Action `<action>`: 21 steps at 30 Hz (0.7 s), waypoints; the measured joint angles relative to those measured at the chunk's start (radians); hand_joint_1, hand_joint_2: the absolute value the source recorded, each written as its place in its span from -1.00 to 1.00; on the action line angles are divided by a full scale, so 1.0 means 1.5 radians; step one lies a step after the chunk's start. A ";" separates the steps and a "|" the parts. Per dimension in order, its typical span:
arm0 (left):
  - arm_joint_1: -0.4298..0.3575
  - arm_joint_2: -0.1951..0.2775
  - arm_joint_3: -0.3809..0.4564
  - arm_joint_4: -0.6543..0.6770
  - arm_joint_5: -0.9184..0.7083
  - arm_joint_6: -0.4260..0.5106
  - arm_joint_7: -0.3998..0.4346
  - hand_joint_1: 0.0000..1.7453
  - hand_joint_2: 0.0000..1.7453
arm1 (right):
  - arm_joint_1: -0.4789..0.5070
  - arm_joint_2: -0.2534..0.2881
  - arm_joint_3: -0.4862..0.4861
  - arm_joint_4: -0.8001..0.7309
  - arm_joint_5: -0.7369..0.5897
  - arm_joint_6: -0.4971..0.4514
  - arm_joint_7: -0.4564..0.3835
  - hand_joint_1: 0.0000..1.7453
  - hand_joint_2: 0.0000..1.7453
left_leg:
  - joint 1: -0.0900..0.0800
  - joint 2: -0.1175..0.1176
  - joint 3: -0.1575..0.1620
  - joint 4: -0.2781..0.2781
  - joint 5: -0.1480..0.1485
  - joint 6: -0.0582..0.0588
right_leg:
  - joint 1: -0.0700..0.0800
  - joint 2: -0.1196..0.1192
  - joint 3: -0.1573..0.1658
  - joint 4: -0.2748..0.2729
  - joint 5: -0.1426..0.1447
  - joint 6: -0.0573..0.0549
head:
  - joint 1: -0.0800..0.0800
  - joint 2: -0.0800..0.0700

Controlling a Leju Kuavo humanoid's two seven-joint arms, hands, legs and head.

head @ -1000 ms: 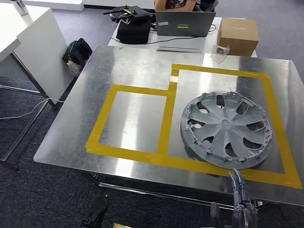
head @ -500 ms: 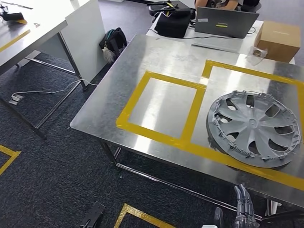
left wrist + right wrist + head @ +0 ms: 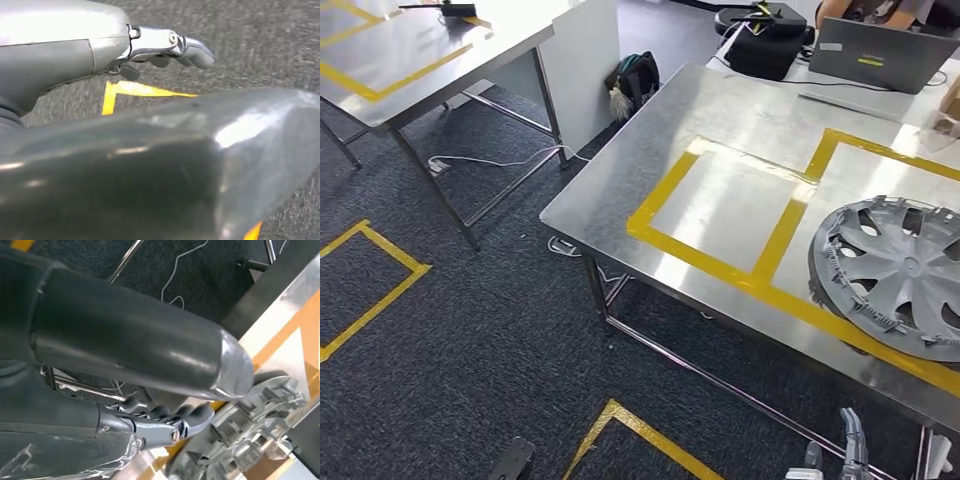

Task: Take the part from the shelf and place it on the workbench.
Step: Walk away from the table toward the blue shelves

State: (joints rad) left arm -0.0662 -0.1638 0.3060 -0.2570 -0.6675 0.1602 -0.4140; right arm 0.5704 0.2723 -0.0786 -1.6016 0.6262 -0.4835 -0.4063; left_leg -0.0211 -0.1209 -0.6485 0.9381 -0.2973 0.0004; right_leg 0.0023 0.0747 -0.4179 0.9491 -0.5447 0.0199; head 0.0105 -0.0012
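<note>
Second counter [image 3: 433,60]: at 10 o'clock, yellow tape on its top, dark carpet between it and the main counter.
Floor [image 3: 471,350]: dark carpet with yellow tape lines, from 9 to 6 o'clock.
Left robot hand [image 3: 166,47]: over the carpet, fingers straight, holding nothing.
Counter [image 3: 622,190]: steel, near corner at centre.
Part [image 3: 897,275]: grey wheel cover at 3 o'clock, flat inside the yellow outline.
Right robot hand [image 3: 852,450]: at 5 o'clock below the counter's edge, holding nothing, fingers extended.

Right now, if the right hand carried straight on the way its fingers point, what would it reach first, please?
Probably the near edge of the metal workbench just ahead of the right hand, below the hubcap; depth is unclear.
</note>
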 joint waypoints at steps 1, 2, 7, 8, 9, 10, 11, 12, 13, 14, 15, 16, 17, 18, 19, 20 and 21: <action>0.002 0.000 0.002 0.001 0.001 0.001 -0.001 -1.00 -1.00 | -0.003 0.003 -0.006 0.004 -0.003 0.004 -0.002 -1.00 -1.00 | 0.000 0.003 -0.004 0.002 -0.002 -0.003 | 0.000 -0.010 -0.006 0.001 0.005 -0.004 | 0.000 0.000; 0.003 0.000 0.004 0.002 0.001 0.002 -0.002 -1.00 -1.00 | -0.005 0.006 -0.011 0.007 -0.005 0.007 -0.004 -1.00 -1.00 | 0.000 0.015 -0.010 0.014 -0.018 -0.007 | 0.000 -0.019 -0.012 0.002 0.011 -0.009 | -0.002 0.000; 0.003 -0.003 0.011 0.003 0.007 0.003 -0.004 -1.00 -1.00 | -0.015 0.025 -0.047 0.032 -0.018 0.047 -0.019 -1.00 -1.00 | 0.013 0.071 -0.047 0.206 -0.155 -0.026 | 0.000 -0.077 -0.054 0.003 0.048 -0.016 | -0.009 0.000; 0.003 -0.003 0.013 0.003 0.009 0.003 -0.005 -1.00 -1.00 | -0.021 0.028 -0.055 0.040 -0.019 0.054 -0.023 -1.00 -1.00 | 0.018 0.073 -0.039 0.222 -0.145 -0.030 | 0.000 -0.087 -0.063 0.004 0.055 -0.014 | -0.009 0.000; 0.004 -0.004 0.015 0.004 0.010 0.003 -0.005 -1.00 -1.00 | -0.027 0.031 -0.062 0.049 -0.021 0.059 -0.026 -1.00 -1.00 | 0.023 0.076 -0.021 0.213 -0.126 -0.034 | 0.000 -0.097 -0.072 0.006 0.061 -0.012 | -0.009 0.000; 0.004 -0.004 0.016 0.004 0.012 0.003 -0.006 -1.00 -1.00 | -0.033 0.033 -0.068 0.059 -0.023 0.065 -0.029 -1.00 -1.00 | 0.026 0.085 0.010 0.181 -0.110 -0.037 | -0.001 -0.105 -0.081 0.008 0.067 -0.008 | -0.009 0.000; 0.003 -0.005 0.017 0.004 0.013 0.003 -0.007 -1.00 -1.00 | -0.039 0.035 -0.075 0.069 -0.024 0.069 -0.033 -1.00 -1.00 | 0.028 0.102 0.051 0.134 -0.103 -0.040 | 0.000 -0.113 -0.089 0.012 0.071 -0.005 | -0.010 0.000; 0.002 -0.006 0.019 0.004 0.015 0.003 -0.009 -1.00 -1.00 | -0.045 0.037 -0.080 0.079 -0.024 0.073 -0.036 -1.00 -1.00 | 0.027 0.117 0.090 0.082 -0.107 -0.040 | 0.000 -0.121 -0.096 0.017 0.075 0.000 | -0.009 0.000; 0.001 -0.006 0.022 0.004 0.016 0.003 -0.011 -1.00 -1.00 | -0.051 0.038 -0.085 0.090 -0.022 0.075 -0.040 -1.00 -1.00 | 0.026 0.128 0.118 0.041 -0.117 -0.037 | 0.000 -0.129 -0.103 0.022 0.079 0.004 | -0.009 0.000; 0.000 -0.007 0.024 0.004 0.018 0.002 -0.012 -1.00 -1.00 | -0.059 0.039 -0.089 0.101 -0.016 0.074 -0.044 -1.00 -1.00 | 0.023 0.131 0.132 0.015 -0.126 -0.033 | -0.001 -0.137 -0.108 0.026 0.083 0.009 | -0.009 0.000; 0.000 -0.007 0.027 0.004 0.019 0.002 -0.013 -1.00 -1.00 | -0.068 0.040 -0.091 0.114 -0.008 0.071 -0.048 -1.00 -1.00 | 0.021 0.125 0.131 0.003 -0.131 -0.026 | -0.003 -0.145 -0.112 0.030 0.087 0.014 | -0.008 0.000; 0.001 -0.007 0.029 0.004 0.020 0.001 -0.013 -1.00 -1.00 | -0.076 0.041 -0.093 0.127 0.000 0.068 -0.051 -1.00 -1.00 | 0.020 0.118 0.126 0.002 -0.131 -0.019 | -0.005 -0.142 -0.116 0.033 0.087 0.019 | -0.008 0.000; 0.003 -0.006 0.030 0.004 0.021 0.001 -0.013 -1.00 -1.00 | -0.083 0.041 -0.093 0.140 0.006 0.064 -0.053 -1.00 -1.00 | 0.019 0.112 0.120 0.002 -0.128 -0.012 | -0.008 -0.127 -0.122 0.043 0.078 0.023 | -0.008 0.000; 0.003 -0.006 0.032 0.004 0.021 0.001 -0.013 -1.00 -1.00 | -0.088 0.041 -0.094 0.150 0.009 0.060 -0.055 -1.00 -1.00 | 0.019 0.105 0.116 0.002 -0.123 -0.004 | -0.010 -0.106 -0.131 0.065 0.061 0.026 | -0.007 0.000; 0.003 -0.006 0.034 0.004 0.022 0.001 -0.013 -1.00 -1.00 | -0.090 0.041 -0.094 0.159 0.010 0.058 -0.056 -1.00 -1.00 | 0.018 0.097 0.110 0.002 -0.118 0.002 | -0.010 -0.080 -0.145 0.101 0.036 0.027 | -0.007 0.000; 0.001 -0.006 0.035 0.004 0.022 0.000 -0.013 -1.00 -1.00 | -0.091 0.041 -0.094 0.167 0.011 0.057 -0.057 -1.00 -1.00 | 0.015 0.088 0.104 0.002 -0.112 0.006 | -0.009 -0.063 -0.161 0.147 0.009 0.026 | -0.007 0.000; -0.001 -0.007 0.037 0.004 0.024 -0.002 -0.013 -1.00 -1.00 | -0.093 0.041 -0.095 0.173 0.011 0.057 -0.057 -1.00 -1.00 | 0.012 0.078 0.096 0.002 -0.106 0.010 | -0.007 -0.055 -0.176 0.192 -0.013 0.024 | -0.007 0.000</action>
State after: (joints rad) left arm -0.0672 -0.1747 0.3616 -0.2514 -0.6314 0.1572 -0.4328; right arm 0.4314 0.3333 -0.2209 -1.3419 0.6424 -0.3987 -0.4923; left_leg -0.0023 -0.0033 -0.5038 0.9413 -0.4562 0.0149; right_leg -0.0082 -0.0076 -0.6820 1.2365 -0.5638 0.0566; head -0.0003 -0.0011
